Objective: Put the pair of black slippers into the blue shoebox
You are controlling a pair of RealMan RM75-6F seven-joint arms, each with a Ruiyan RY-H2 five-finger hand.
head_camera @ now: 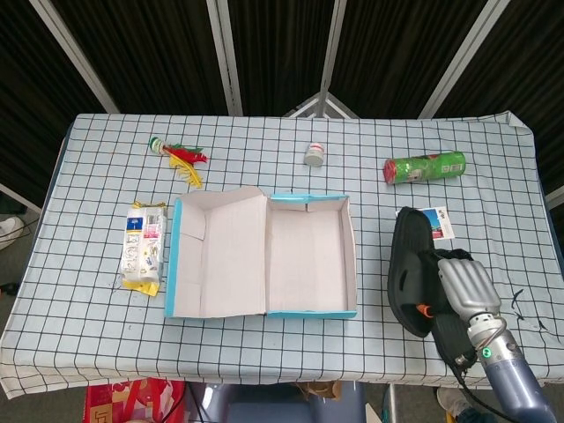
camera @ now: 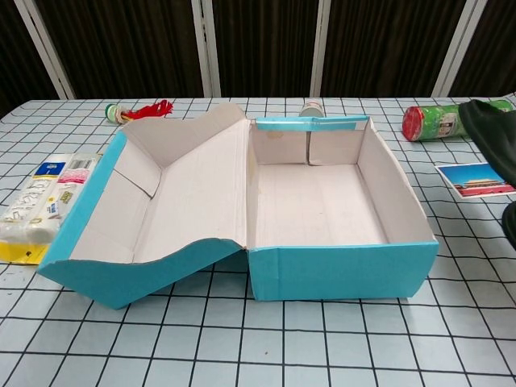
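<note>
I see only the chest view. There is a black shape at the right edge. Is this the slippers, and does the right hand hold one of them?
Observer: Yes. In the head view the right hand grips one of the black slippers from its right side.
Operator: Are they already over the box?
Observer: No. They are to the right of the blue shoebox, apart from its wall, with checked cloth showing between.
Operator: And where is the left hand?
Observer: Neither view shows it.
</note>
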